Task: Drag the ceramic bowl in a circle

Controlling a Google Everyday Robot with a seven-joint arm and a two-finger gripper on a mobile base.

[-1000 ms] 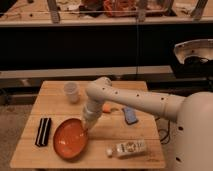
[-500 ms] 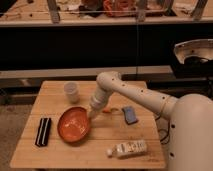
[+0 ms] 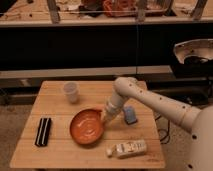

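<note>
The ceramic bowl (image 3: 87,126) is wide, shallow and orange-red with a darker rim. It sits near the middle of the wooden table (image 3: 55,150). My white arm reaches in from the right and bends down to the bowl. My gripper (image 3: 105,118) is at the bowl's right rim, touching it. The arm's wrist covers the fingertips.
A small white cup (image 3: 71,91) stands at the back left. A black ridged object (image 3: 43,131) lies at the left. A blue-grey object (image 3: 130,115) lies right of the gripper. A white bottle (image 3: 127,148) lies near the front edge. A dark shelf unit stands behind the table.
The bowl has moved from the front left toward the middle of the table, up and to the right. My gripper moved with it at its right rim.
</note>
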